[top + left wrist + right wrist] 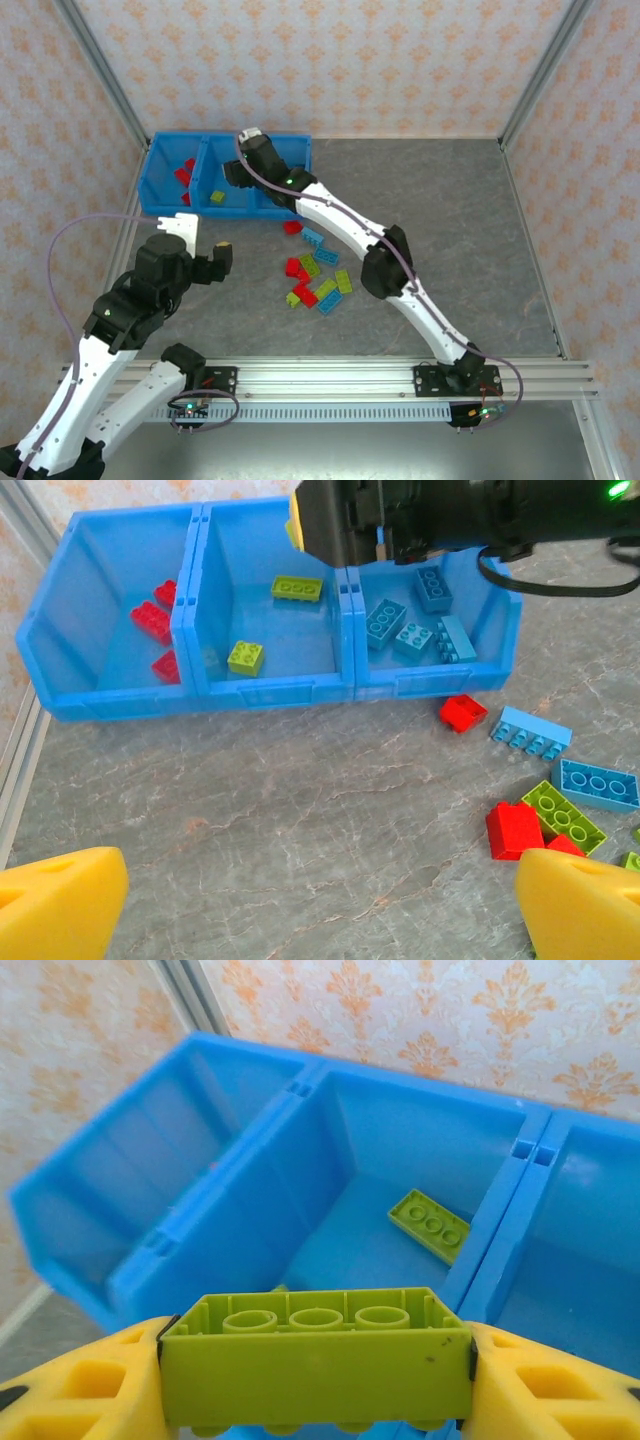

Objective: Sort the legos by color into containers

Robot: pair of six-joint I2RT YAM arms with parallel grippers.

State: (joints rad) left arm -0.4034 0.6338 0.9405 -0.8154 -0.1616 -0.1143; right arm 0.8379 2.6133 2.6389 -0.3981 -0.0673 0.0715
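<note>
Bright blue plastic tray with three side-by-side compartments (165,207) sits at the bench's far left corner, its long side along the far edge. Right claw (315,1355) is pinching a lime-green studded plastic brick (315,1370) by its short ends, studs down, over the tray; in the right wrist view the middle compartment lies just below and ahead, with a flat lime brick (430,1224) on its floor. Left compartment holds red bricks (150,620), the middle one two lime bricks (245,657), the right one several light blue bricks (385,620). Left claw (320,910) hangs spread wide with nothing between its yellow fingertips (60,900), high over the left part of the bench, facing the tray. Loose heap of red, lime and light blue bricks (315,275) lies mid-bench, well clear of the tray; its nearest member, a small red brick (462,712), rests just off the tray's front wall by the right compartment. The right arm (385,260) stretches diagonally from the near edge to the tray, passing just right of the heap; its black wrist (400,520) blocks the tray's far rim in the left wrist view. A light purple cable (70,240) loops beside the left arm. Bench (450,220) is grey, marbled and matte. Orange-patterned wallpaper (330,60) on three sides, aluminium posts (100,70) at the corners, a slotted metal rail (330,380) along the near edge.
</note>
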